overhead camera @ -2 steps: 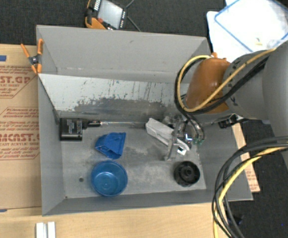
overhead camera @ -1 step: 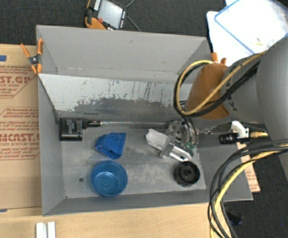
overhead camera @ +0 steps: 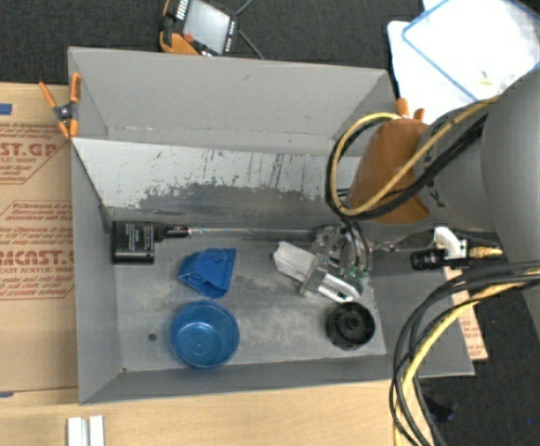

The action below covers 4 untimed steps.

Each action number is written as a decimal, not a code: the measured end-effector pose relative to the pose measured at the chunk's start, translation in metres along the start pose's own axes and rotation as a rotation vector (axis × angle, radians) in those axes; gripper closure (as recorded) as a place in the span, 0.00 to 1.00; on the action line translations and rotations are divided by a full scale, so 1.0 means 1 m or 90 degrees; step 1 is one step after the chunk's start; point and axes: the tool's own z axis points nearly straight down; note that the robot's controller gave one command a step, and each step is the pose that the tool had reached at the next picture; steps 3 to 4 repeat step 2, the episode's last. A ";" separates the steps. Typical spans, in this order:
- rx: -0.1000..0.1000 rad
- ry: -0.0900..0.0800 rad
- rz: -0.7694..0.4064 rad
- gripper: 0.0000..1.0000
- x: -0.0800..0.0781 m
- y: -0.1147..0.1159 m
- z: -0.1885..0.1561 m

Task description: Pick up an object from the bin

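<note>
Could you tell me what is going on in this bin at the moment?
The robot arm reaches in from the right; its gripper is low in the grey metal bin, right of centre, next to a small white blocky object. A black round knob-like piece lies just below it in the view. Further left lie a crumpled blue piece, a round blue bowl and a black rectangular box. Whether anything is gripped yet cannot be told.
</note>
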 end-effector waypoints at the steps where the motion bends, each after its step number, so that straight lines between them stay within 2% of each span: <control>1: 0.001 0.005 0.000 1.00 0.002 -0.001 -0.014; 2: 0.000 0.003 0.000 1.00 0.001 0.000 -0.043; 4: 0.000 0.003 0.000 1.00 0.001 0.000 -0.043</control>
